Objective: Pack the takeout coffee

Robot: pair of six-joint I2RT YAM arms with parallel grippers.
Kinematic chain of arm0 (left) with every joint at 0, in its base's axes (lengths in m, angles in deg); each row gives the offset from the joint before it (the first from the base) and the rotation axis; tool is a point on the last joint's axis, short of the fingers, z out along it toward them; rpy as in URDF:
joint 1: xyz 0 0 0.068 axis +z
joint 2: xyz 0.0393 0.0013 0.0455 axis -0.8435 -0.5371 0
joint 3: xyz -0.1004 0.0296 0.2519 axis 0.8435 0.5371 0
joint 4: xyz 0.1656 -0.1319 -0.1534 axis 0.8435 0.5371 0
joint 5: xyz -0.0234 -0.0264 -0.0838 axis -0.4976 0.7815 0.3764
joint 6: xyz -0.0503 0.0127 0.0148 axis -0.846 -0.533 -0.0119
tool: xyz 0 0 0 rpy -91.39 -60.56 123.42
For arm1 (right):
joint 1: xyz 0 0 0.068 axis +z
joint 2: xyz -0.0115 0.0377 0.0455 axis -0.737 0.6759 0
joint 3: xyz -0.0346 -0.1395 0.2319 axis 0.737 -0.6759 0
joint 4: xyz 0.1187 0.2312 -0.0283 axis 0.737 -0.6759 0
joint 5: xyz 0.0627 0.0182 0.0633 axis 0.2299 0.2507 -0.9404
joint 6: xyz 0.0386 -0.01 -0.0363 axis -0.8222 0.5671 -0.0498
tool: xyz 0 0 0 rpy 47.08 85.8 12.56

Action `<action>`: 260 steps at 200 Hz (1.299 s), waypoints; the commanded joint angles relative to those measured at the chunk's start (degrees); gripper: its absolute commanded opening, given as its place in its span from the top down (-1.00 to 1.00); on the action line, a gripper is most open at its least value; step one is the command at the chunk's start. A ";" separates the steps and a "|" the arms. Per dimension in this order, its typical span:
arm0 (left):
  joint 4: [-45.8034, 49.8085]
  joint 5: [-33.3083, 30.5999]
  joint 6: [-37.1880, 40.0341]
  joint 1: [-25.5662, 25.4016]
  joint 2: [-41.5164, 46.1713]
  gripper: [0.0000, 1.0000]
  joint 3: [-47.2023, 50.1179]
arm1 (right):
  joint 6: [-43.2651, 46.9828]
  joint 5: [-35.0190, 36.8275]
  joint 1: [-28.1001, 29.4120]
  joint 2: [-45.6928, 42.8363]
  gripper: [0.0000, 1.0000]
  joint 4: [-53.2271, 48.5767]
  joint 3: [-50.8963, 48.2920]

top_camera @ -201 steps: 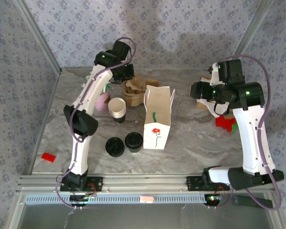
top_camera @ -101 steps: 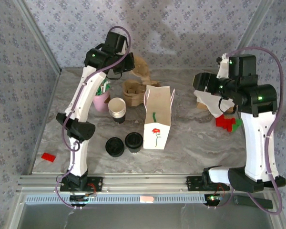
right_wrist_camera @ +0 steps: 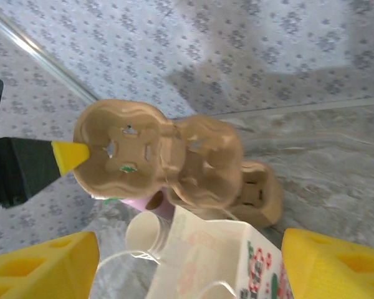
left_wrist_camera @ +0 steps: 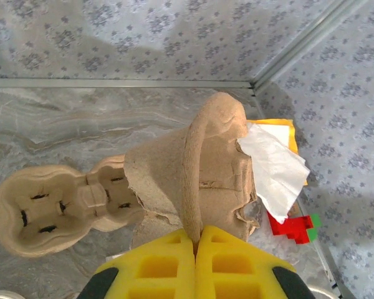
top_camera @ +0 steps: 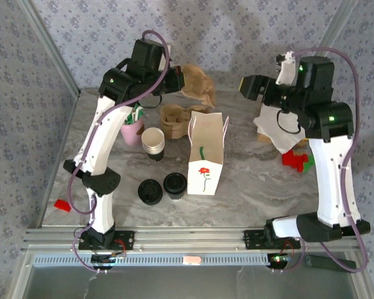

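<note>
The takeout coffee (top_camera: 175, 184) stands upright low-centre in the frame on the counter (top_camera: 249, 187), just left of the paper bag (top_camera: 206, 156). Both pincers hang way up-frame of it: left pincer (top_camera: 177, 78) clamped shut on the cup carrier (top_camera: 197, 84), right pincer (top_camera: 247, 86) wide open and empty. I reckon right's free, but the bag sits between.

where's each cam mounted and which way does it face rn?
Top external: above and behind the bases, looking down at the table; both arms whole.
Left wrist: raised, facing the far right corner; left gripper shut on a pulp carrier.
Right wrist: facing left across the paper bag; right gripper open.
Shared: both wrist views show that carrier.
</note>
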 commanded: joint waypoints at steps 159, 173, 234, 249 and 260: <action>-2.84 -3.88 3.03 -9.70 7.05 0.96 -1.34 | -4.27 -3.96 7.78 6.05 -0.57 9.34 -4.99; -2.81 -3.96 3.03 -9.76 7.05 0.96 -1.26 | -4.62 -3.74 8.27 6.35 -0.56 9.87 -4.86; -3.79 -4.37 2.11 -10.23 7.57 0.95 0.42 | -5.04 -1.48 10.60 7.56 -0.38 9.92 -3.67; -3.88 -4.39 1.98 -10.31 7.58 0.95 0.42 | -5.21 -0.81 10.84 7.61 -0.32 9.99 -3.76; -3.72 -4.51 1.98 -10.32 7.58 0.95 0.46 | -5.15 -0.32 11.02 7.58 -0.23 10.09 -3.80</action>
